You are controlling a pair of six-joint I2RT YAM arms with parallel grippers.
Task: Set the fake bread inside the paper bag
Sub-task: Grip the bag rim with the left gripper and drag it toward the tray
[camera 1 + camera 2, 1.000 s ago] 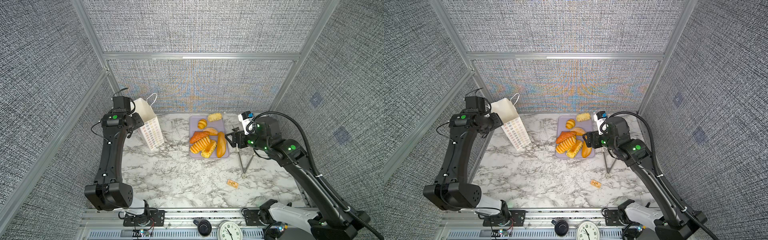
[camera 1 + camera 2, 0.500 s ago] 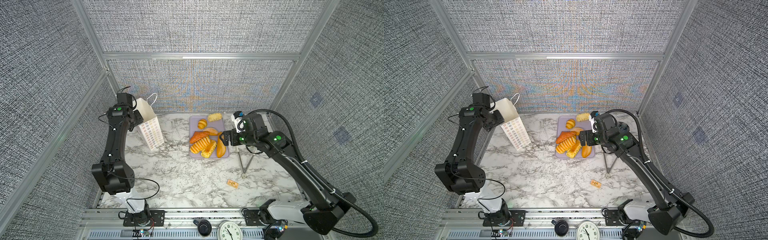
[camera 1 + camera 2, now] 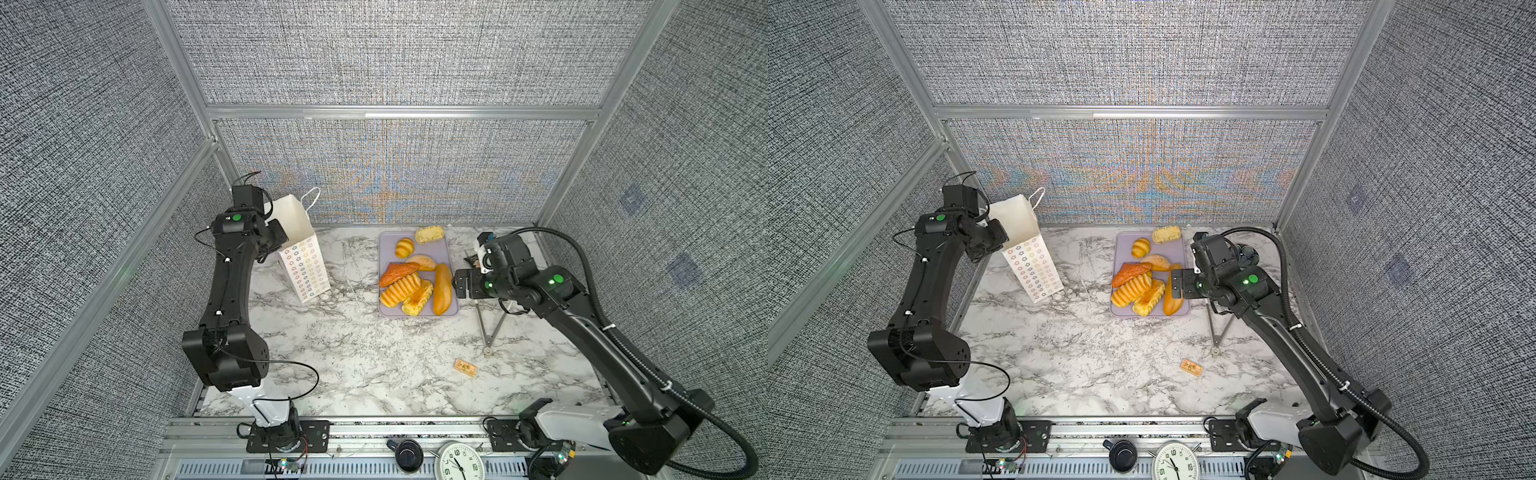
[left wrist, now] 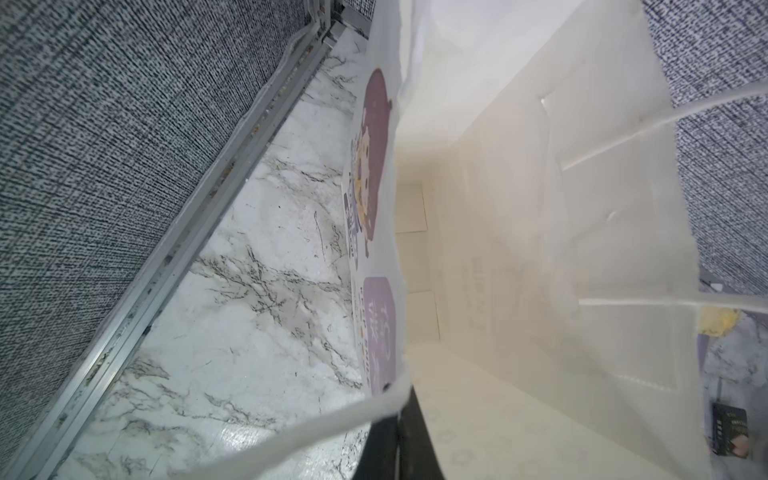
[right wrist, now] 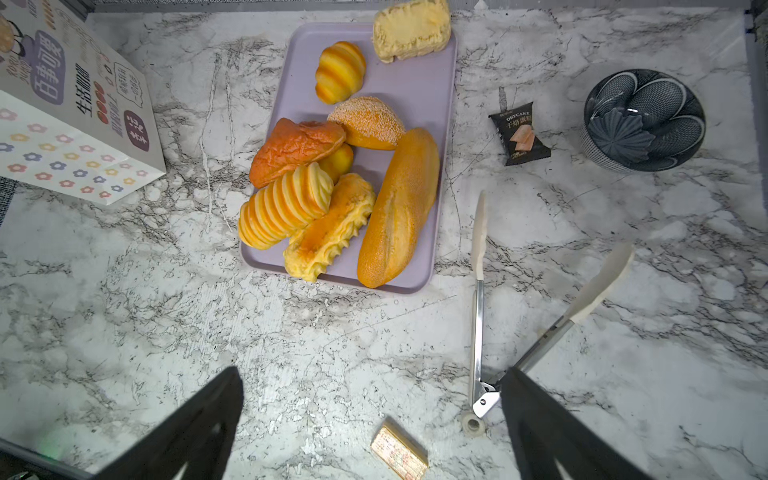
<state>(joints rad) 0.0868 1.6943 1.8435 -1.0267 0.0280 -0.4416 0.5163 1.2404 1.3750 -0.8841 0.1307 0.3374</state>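
Note:
The white paper bag [image 3: 305, 266] [image 3: 1034, 266] with flower rings stands upright at the back left. My left gripper [image 3: 277, 237] [image 4: 400, 411] is at its top edge, shut on the bag's rim, one finger inside and one outside; a cord handle crosses in front. The bag's inside [image 4: 519, 249] looks empty. Several fake bread pieces lie on the lavender tray [image 3: 438, 249] [image 5: 419, 87]: a long roll [image 3: 442, 289] [image 5: 399, 208], a ridged loaf [image 5: 286, 205], a croissant [image 5: 340, 70], a seeded bun [image 5: 368, 122]. My right gripper [image 3: 459, 286] [image 5: 372, 374] hangs open beside the tray's right edge, holding nothing.
Metal tongs [image 3: 490, 328] [image 5: 478, 324] lie open right of the tray. A tan packet [image 3: 465, 367] [image 5: 399, 453] lies toward the front. A dark wrapped snack [image 5: 519, 135] and a dark patterned bowl [image 5: 642, 120] sit at the back right. Walls enclose three sides.
The left gripper has closed onto the bag's rim after the arm shifted toward the bag. The right gripper moved down and opened the rest of the way.

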